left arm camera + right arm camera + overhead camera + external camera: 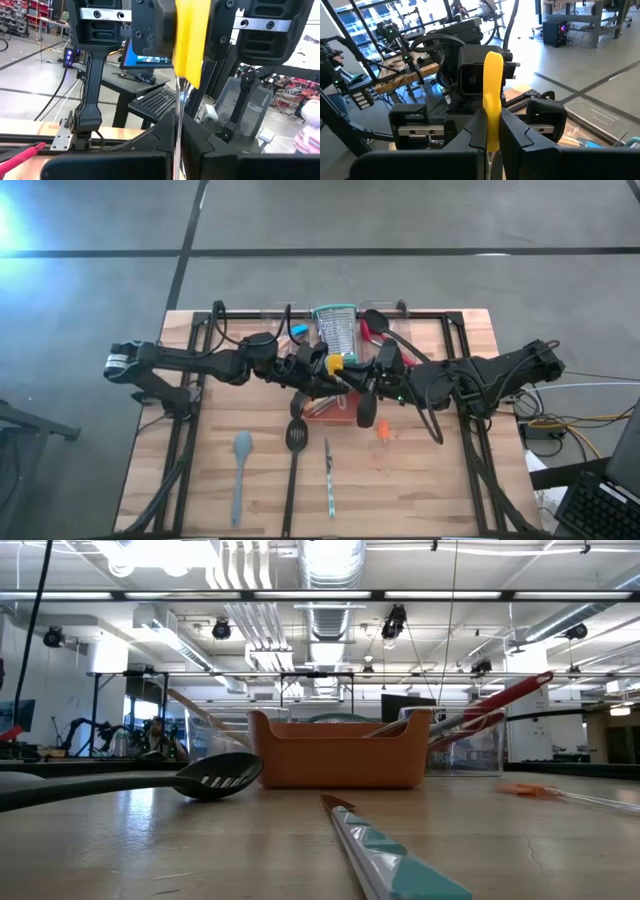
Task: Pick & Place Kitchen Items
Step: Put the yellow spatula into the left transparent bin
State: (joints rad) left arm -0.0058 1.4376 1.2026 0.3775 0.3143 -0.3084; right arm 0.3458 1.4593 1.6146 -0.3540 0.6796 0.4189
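Note:
A yellow-handled tool [338, 363] with a thin metal blade is held in the air between both grippers, above the orange tray [322, 409]. My left gripper [178, 150] comes from the table's left and is shut on the blade. My right gripper [492, 142] comes from the right and is shut on the yellow handle [493, 100]. A grey spatula [241, 450], a black slotted turner [296, 435], a knife [328, 475] and an orange-handled tool [382, 430] lie flat on the table nearer the front. My left gripper pinches the tool's thin metal blade [178, 107] between its two fingers, which lie along it. The tool is lifted clear of the table, its yellow handle [187, 45] pointing up. My right gripper pinches the yellow handle [492, 127] between its two fingers, near the end where the blade starts. The fingers lie along the handle, coming roughly level from the table's right. The handle's free end [493, 62] reaches toward the left gripper's body.
A steel grater with teal rims [335, 330] stands at the back, with a red spoon [377, 332] and a black spoon [372, 317] in clear bins beside it. In the low view the orange tray [340, 752] stands behind the turner [215, 776] and knife [400, 855].

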